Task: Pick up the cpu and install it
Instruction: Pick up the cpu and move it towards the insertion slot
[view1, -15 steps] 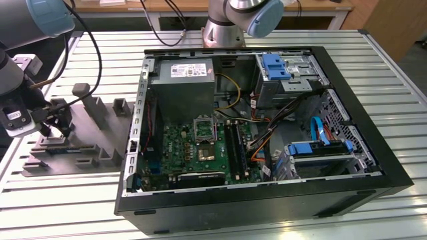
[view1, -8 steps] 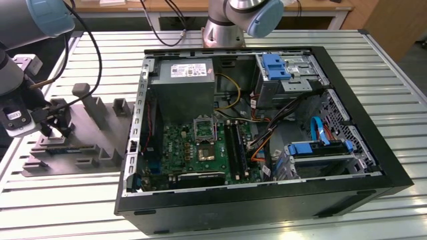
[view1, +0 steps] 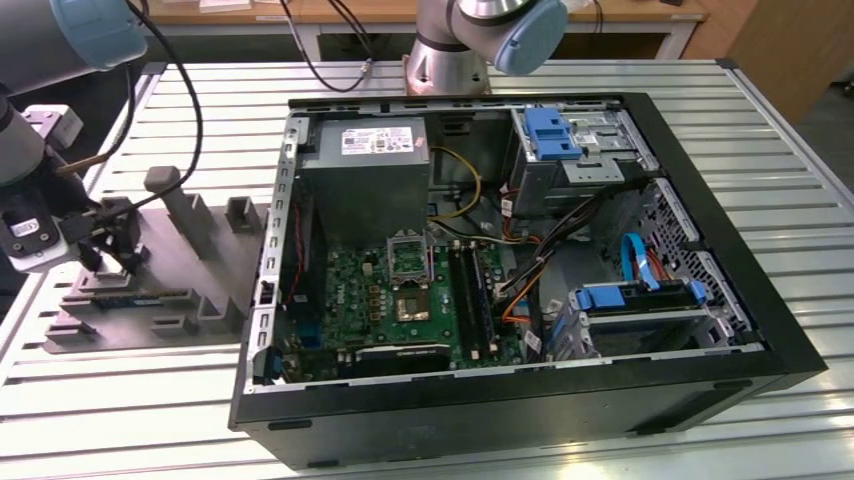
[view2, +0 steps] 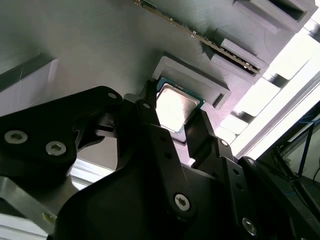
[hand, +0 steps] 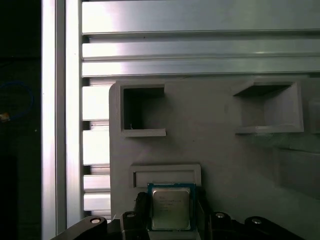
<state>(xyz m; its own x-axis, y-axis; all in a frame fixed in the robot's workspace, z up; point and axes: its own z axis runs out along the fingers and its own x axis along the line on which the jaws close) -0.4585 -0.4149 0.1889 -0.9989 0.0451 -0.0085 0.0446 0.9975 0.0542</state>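
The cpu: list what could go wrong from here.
1. The jaws hold the cpu by two thin edges, so it may slip or tilt when lifted.
2. It sits close to the grey holder's raised ledge; a skewed lift could snag there.

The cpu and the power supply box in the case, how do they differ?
The cpu is a small flat square chip; the power supply is a big box with a white label. The cpu lies in a grey fixture outside the computer case, at the gripper; the power supply sits inside it. Both have silver-grey metal tops.
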